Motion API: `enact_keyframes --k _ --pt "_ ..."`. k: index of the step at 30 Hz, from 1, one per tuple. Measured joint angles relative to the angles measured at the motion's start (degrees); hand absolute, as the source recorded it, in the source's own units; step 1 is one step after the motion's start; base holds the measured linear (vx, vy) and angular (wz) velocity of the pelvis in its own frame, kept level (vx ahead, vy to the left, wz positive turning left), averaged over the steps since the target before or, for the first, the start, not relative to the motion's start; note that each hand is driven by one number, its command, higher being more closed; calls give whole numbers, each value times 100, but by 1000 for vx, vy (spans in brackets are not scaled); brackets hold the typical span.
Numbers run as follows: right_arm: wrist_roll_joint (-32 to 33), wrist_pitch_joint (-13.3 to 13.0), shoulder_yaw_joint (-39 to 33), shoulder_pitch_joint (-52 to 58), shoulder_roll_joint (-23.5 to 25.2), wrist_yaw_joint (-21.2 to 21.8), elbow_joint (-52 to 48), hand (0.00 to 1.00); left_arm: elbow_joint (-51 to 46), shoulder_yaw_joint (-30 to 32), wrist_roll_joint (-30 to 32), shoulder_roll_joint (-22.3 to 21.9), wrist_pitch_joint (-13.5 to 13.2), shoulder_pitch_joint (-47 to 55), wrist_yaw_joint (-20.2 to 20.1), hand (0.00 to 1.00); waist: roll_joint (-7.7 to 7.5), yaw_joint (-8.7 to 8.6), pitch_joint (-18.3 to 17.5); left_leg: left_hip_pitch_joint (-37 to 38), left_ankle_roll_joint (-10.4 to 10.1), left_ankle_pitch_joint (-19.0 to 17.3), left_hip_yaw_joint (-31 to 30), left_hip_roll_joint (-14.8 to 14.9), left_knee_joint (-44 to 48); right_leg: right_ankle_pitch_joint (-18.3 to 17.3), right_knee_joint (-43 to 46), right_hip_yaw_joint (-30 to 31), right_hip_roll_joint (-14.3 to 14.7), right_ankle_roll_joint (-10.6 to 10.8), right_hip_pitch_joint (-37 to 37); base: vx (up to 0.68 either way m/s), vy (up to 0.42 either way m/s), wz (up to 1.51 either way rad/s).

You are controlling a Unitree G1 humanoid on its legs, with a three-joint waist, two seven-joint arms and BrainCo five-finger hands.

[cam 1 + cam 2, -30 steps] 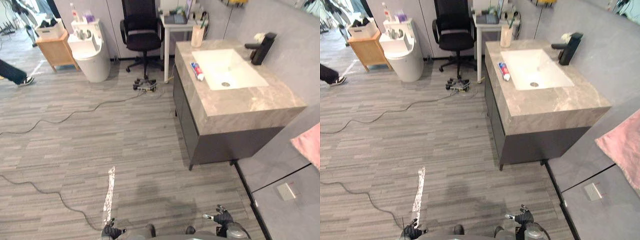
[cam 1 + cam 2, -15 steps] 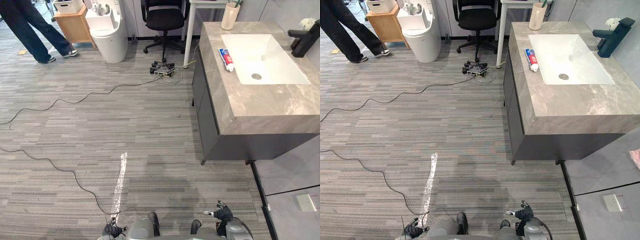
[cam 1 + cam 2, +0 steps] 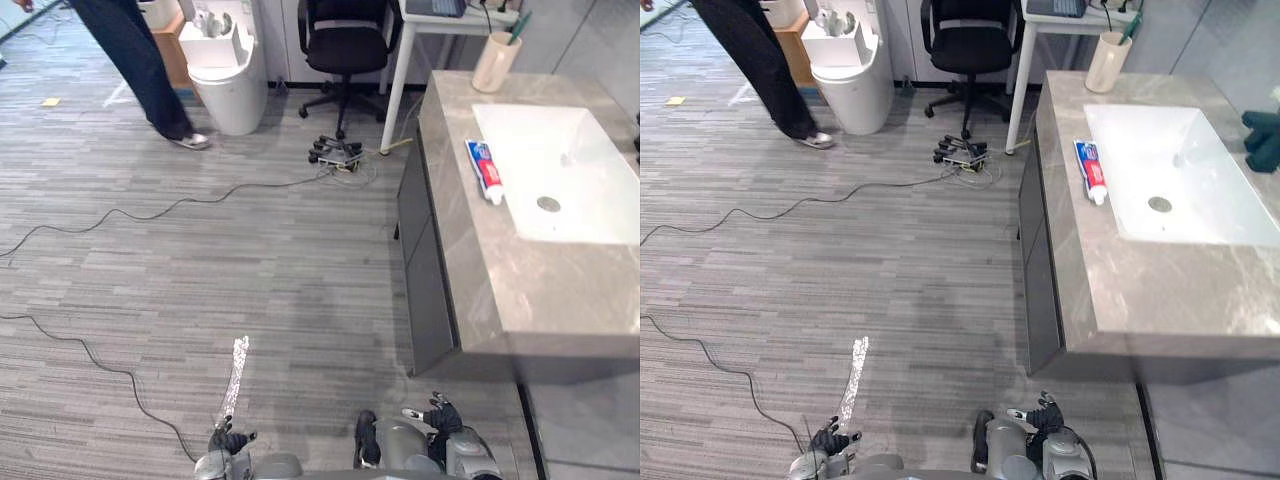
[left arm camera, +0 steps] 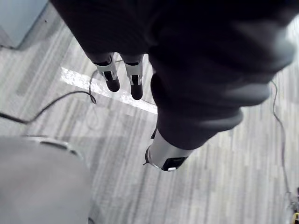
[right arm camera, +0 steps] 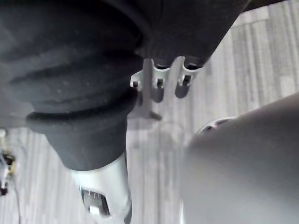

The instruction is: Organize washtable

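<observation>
Person [image 3: 135,65] has walked over since the earlier frame, and the dark trouser legs are now just beside the white toilet [image 3: 228,70]. The camera has shifted too, so the washtable runs off the right edge. Toothpaste tube [image 3: 484,170] lies flat on the grey stone tabletop [image 3: 545,290], on the strip just beside the white basin [image 3: 590,150], roughly parallel to the basin edge. Beige cup [image 3: 495,62] stands upright at the far corner of the tabletop, apart from the tube, with a green toothbrush [image 3: 520,25] sticking out of it. Dark faucet [image 3: 1265,140] is on the far side of the basin. Dark cabinet front [image 3: 425,260] sits under the tabletop. Left robot hand [image 3: 228,440] and right robot hand [image 3: 440,415] hang low over the striped floor, well apart from the washtable. Both are released with fingers relaxed and nothing in them; the left [image 4: 112,77] and right [image 5: 159,86] wrist views confirm this. Further out are a black office chair [image 3: 345,40], a white side table [image 3: 440,20], a power strip [image 3: 338,155] on the floor between them, a wooden cabinet [image 3: 170,45] behind the person, and a white tape strip [image 3: 234,375] on the floor.
</observation>
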Motion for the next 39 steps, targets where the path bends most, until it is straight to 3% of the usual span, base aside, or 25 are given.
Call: enact_keyframes --k 2,4,8,9,10,11,12,14,16,18,22,25,27,28,30,32,34,36,38,39 --pt "3 61 -24 69 51 -16 5 0 -200 29 4 -84 -5 -12 -2 0 -70 58 -7 -509 23 -21 66 338 855 -168 -31 5 58 -36 362 300 -37 -19" --pt "3 75 -183 117 72 -32 39 0 -271 30 13 -144 -11 -99 -4 0 -126 149 -23 -731 32 -26 141 447 442 -187 -145 202 65 -12 494 208 27 -50" --pt "5 78 -515 125 117 -53 98 0 -247 54 13 -124 -13 -116 11 0 -211 139 -13 -913 -6 51 -250 243 -1506 -243 -206 784 -137 272 566 182 217 -66" --pt "4 77 -587 126 99 -52 110 0 -143 47 13 -128 -8 -149 11 0 -129 139 -56 -840 -86 323 -471 150 -2023 -298 -169 962 -193 439 561 165 357 -71" --pt "6 75 -655 142 49 -48 119 0 -54 33 16 -135 -12 -156 15 0 -73 138 -90 -732 -54 815 -467 102 -2118 -348 -148 1120 -229 599 561 188 470 -76" --pt "5 80 -689 183 125 -52 152 0 -6 19 19 -115 -10 -167 16 0 -205 146 -160 -654 48 809 -297 -42 -2065 -366 -211 1305 -388 762 600 121 333 -52" --pt "3 77 -685 215 171 -40 154 0 -1 21 27 -71 -9 -159 20 0 -238 142 -215 -667 109 731 -236 -117 -2050 -353 -293 1346 -469 826 605 167 390 -40" --pt "3 82 -812 274 304 -41 149 0 7 4 161 -19 2 -180 13 0 -368 144 -295 -740 275 361 -12 -268 -1745 -308 -385 1431 -704 1018 656 220 403 -33" --pt "4 84 -838 271 353 -20 76 0 7 -65 189 0 2 -174 8 0 -344 147 -279 -624 480 115 266 -374 -1587 -239 393 1573 -853 1105 277 172 371 -54" --pt "2 82 -806 270 373 -2 -92 0 12 -160 186 4 11 -141 9 0 -337 129 -271 -386 649 8 530 -481 -1623 60 1651 1521 -1014 1041 -393 133 231 -46" --pt "-2 66 -699 246 353 1 -154 0 0 -151 183 -4 11 -155 13 0 -329 117 -258 218 693 -17 675 -565 -2157 -224 2590 875 -943 1075 -895 170 138 -24" --pt "-4 54 -510 141 274 8 -144 0 6 -163 181 -97 12 -150 8 0 -279 95 -217 654 680 -7 843 -630 -2658 -298 1623 98 -674 892 -1093 215 -7 -17" --pt "-6 54 -460 98 270 6 -121 0 81 -238 182 -88 1 -179 1 0 -291 48 -209 826 582 39 824 -764 -2959 -3 614 -107 -564 666 -1066 224 -63 13" --pt "8 52 -463 120 264 12 -117 0 147 -245 182 -87 3 -188 -8 0 -284 21 -188 915 488 17 709 -853 -3081 368 396 -50 -561 269 -1015 307 -96 31" --pt "-7 43 -511 54 127 15 -147 0 223 -268 190 -269 4 -216 -15 0 95 -65 -184 1103 368 -2 437 -691 -3140 -34 566 -302 -490 208 -852 385 -117 49" --pt "-14 42 -537 53 113 10 -174 0 198 -245 196 -305 5 -281 -47 0 143 -109 -160 884 225 -20 259 -535 -2313 -267 624 -494 -492 127 -592 384 -164 53" --pt "-5 77 -400 119 107 6 -208 0 92 -139 211 -300 11 -260 -96 0 94 -83 -127 87 -228 96 -20 -49 -146 -417 378 -568 -256 37 -78 391 -184 13" --pt "-1 76 -277 149 114 -7 -220 0 -90 -88 211 -298 18 -217 -109 0 118 12 -128 -424 -224 91 -19 324 1045 -458 149 -363 8 -27 291 318 -60 -67" --pt "5 83 -262 170 130 -6 -210 0 -232 -51 231 -319 16 -187 -111 0 77 18 -130 -712 -180 66 71 423 940 -461 -7 -106 93 -34 536 297 8 -89" --pt "10 90 -273 190 147 -7 -201 0 -275 0 231 -337 5 -217 -115 0 -1 30 -108 -881 -44 -11 24 397 607 -461 -47 164 109 -34 619 275 106 -96"
